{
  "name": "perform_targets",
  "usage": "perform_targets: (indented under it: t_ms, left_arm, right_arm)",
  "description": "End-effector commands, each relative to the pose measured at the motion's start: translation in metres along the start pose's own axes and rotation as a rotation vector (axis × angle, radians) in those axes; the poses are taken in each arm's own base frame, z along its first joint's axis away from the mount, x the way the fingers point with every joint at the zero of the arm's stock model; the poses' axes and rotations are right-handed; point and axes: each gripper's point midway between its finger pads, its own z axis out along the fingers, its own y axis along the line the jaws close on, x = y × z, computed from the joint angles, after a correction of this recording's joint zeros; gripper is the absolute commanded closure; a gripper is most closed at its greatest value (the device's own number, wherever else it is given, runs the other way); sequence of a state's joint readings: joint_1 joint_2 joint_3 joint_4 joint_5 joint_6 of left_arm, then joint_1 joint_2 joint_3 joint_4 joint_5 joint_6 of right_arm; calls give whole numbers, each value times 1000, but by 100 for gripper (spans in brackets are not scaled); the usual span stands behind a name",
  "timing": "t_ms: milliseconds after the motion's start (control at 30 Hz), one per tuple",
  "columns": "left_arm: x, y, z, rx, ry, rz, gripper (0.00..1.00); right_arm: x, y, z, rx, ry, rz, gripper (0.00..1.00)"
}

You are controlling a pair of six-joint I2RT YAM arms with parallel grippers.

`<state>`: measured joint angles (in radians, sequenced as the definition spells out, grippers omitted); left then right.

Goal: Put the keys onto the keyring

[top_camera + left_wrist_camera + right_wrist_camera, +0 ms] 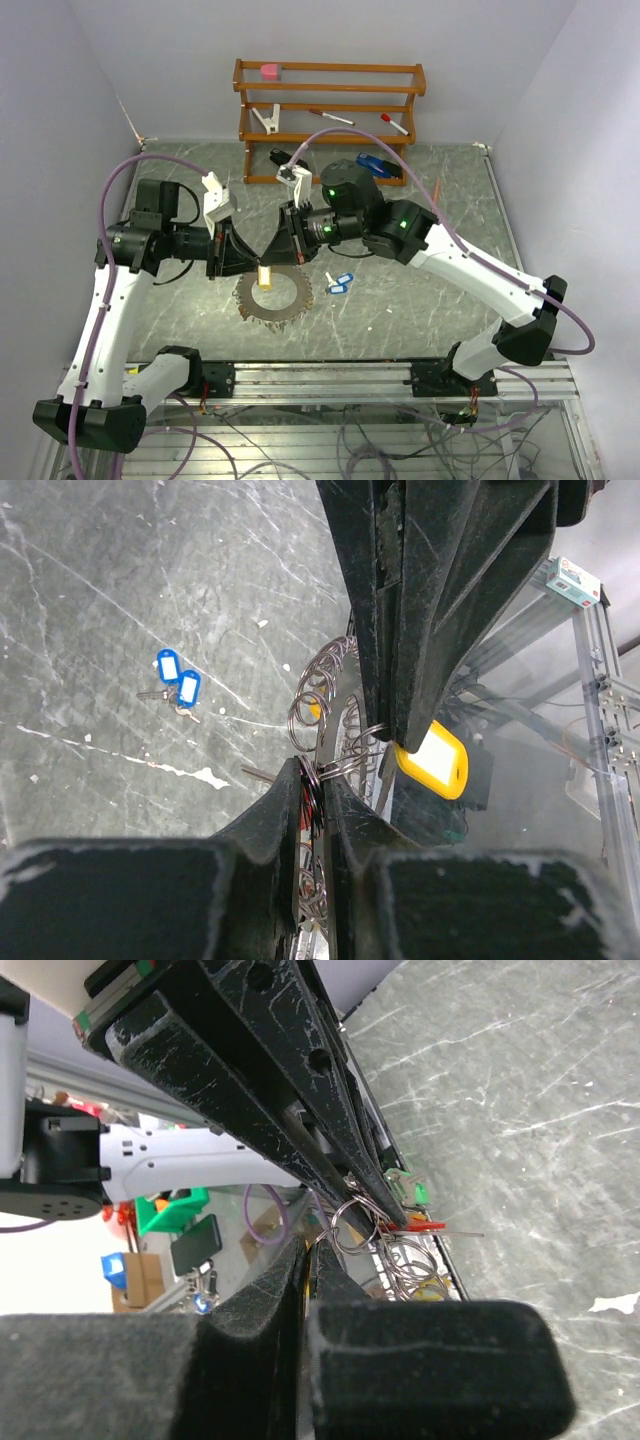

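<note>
The keyring is a big grey ring with a bumpy edge like a gear. It sits high over the dark table, near the front and a bit left of the middle, right under the tips of the 2 arms. Lots of thin wire loops stick up along its edge.

The left gripper has its fingers almost together. They pinch a small bunch of those wire loops at the edge of the keyring.

The right gripper comes in from the other side, and its tip almost meets the left one. Its fingers are pressed tight together. A little wire loop curls around the tip, and the yellow key hangs just beside it. The pictures do not show if the fingers really pinch that loop.

2 blue keys lie flat on the table, just to the right of the keyring and not touching it.

Far at the back stands a wooden shelf against the wall. A blue stapler lies in its lowest tier.
</note>
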<state>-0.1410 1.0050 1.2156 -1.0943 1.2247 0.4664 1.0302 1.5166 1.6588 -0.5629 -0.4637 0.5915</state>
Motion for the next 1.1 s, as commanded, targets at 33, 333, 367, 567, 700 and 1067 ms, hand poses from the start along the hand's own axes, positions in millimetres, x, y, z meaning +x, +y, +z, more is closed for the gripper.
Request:
perform_targets:
  t_ms: [33,333,367,567,700,1067]
  left_arm:
    - [-16,-13,-4,16,-30,52,93]
    - [-17,-16,-5,20,-34,57,93]
    - [-17,-16,-5,20,-35,58,93]
    - [-19,-17,-4,37,-43,49,93]
    - [-20,-19,-4,53,-51,41,93]
    - [-21,-22,0,117,-84,-25,93]
  right_arm:
    - [-22,10,6,-29,-77,87,100]
    - [-26,-1,16,20,-94,201,100]
    - [-26,-3,16,30,-96,209,100]
    - [-31,-6,15,37,-115,240,100]
    - [-32,-9,16,27,-117,255,100]
    - [-40,-12,22,-53,-147,284,100]
